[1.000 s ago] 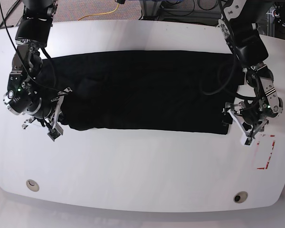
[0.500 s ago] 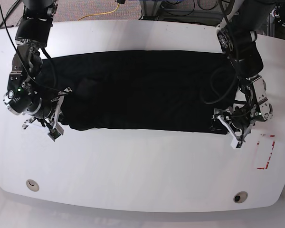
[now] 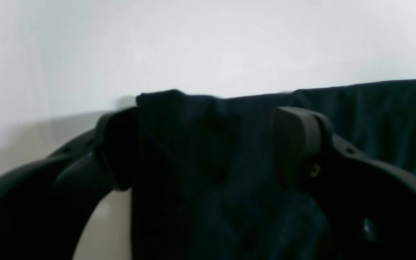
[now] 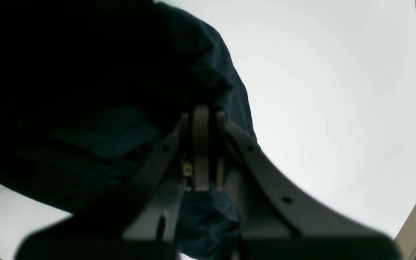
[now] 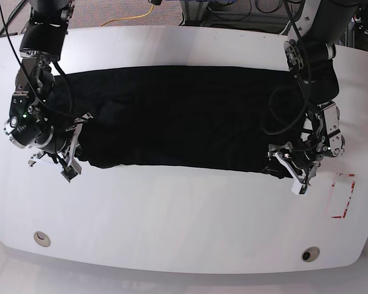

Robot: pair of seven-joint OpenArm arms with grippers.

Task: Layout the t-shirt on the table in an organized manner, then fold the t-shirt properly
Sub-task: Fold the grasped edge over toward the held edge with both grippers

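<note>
Black fabric of the t-shirt (image 5: 178,116) lay as a long band across the white table (image 5: 184,220), seemingly part-folded. The right gripper (image 4: 201,119) was clamped on one end; the left gripper (image 3: 208,144), jaws wide, straddled the other corner, ungrasped.

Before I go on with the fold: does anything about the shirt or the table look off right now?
Mostly tidy. The t-shirt lies as a long band across the table. Its near edge is uneven: the corner by the left gripper is bunched between that gripper's open jaws, and the end at the shut right gripper is rumpled.
</note>
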